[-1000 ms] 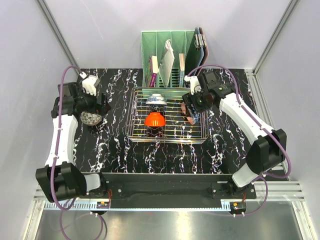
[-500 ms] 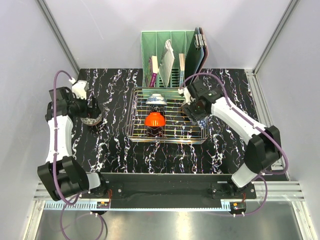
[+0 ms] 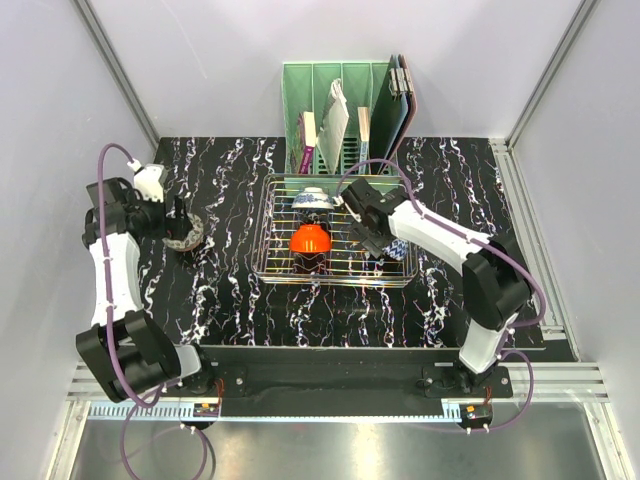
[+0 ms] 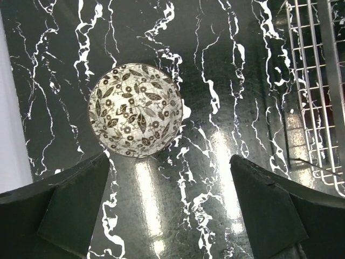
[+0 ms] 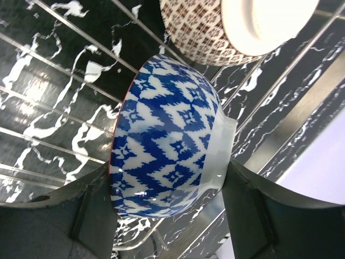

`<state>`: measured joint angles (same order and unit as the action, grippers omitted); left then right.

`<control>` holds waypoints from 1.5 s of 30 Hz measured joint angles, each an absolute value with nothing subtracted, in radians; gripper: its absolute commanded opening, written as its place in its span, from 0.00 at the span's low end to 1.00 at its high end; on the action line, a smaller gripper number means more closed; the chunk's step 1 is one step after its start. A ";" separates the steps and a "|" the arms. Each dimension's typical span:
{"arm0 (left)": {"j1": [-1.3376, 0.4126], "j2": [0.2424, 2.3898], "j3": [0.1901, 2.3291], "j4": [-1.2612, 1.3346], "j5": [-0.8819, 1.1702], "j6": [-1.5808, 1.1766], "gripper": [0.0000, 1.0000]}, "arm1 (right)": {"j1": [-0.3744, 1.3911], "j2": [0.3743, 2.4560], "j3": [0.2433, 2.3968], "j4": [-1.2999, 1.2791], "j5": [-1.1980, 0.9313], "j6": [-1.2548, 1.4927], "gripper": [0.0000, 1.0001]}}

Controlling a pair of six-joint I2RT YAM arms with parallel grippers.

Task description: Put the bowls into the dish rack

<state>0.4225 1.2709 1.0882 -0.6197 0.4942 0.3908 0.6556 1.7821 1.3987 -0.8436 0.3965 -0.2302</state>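
My right gripper [image 5: 164,167] is shut on a blue-and-white patterned bowl [image 5: 167,129], held on its side by rim and foot over the wires of the chrome dish rack [image 3: 335,281]. A cream lattice bowl [image 5: 215,32] lies just beyond it. In the top view the right gripper [image 3: 372,232] is at the rack's right part. An orange-red bowl [image 3: 311,240] and a white-blue bowl [image 3: 313,203] stand in the rack's left half. My left gripper [image 4: 170,159] is open and empty above the table. A leaf-patterned bowl [image 4: 135,110] [image 3: 184,234] stands upright just ahead of it, left of the rack.
A green plastic slotted organizer [image 3: 340,110] with flat items stands behind the rack. The rack's left edge [image 4: 318,81] shows at the right of the left wrist view. A grey wall is close to the left arm.
My right gripper has moved down over the rack with the blue bowl. My left arm has drawn back a little to the left, still near the leaf-patterned bowl.
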 measured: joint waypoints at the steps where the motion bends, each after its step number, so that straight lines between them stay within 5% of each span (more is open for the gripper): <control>1: 0.427 1.271 1.087 -0.620 0.497 0.394 0.99 | 0.661 1.787 1.399 -0.837 0.413 -0.227 0.00; 27: 0.482 1.257 1.053 -0.636 0.542 0.459 0.99 | 0.851 1.938 1.371 -0.744 0.770 -0.184 0.00; 33: 0.491 1.257 1.053 -0.635 0.548 0.468 0.99 | 0.892 1.993 1.388 -0.754 0.847 -0.154 0.08; 37: 0.496 1.257 1.053 -0.635 0.551 0.473 0.99 | 0.905 2.002 1.399 -0.762 0.857 -0.134 0.25; 41: 0.500 1.257 1.053 -0.635 0.554 0.479 0.99 | 0.912 2.004 1.403 -0.765 0.857 -0.128 0.69; 45: 0.505 1.257 1.053 -0.635 0.557 0.480 0.99 | 0.913 2.001 1.403 -0.768 0.842 -0.127 0.85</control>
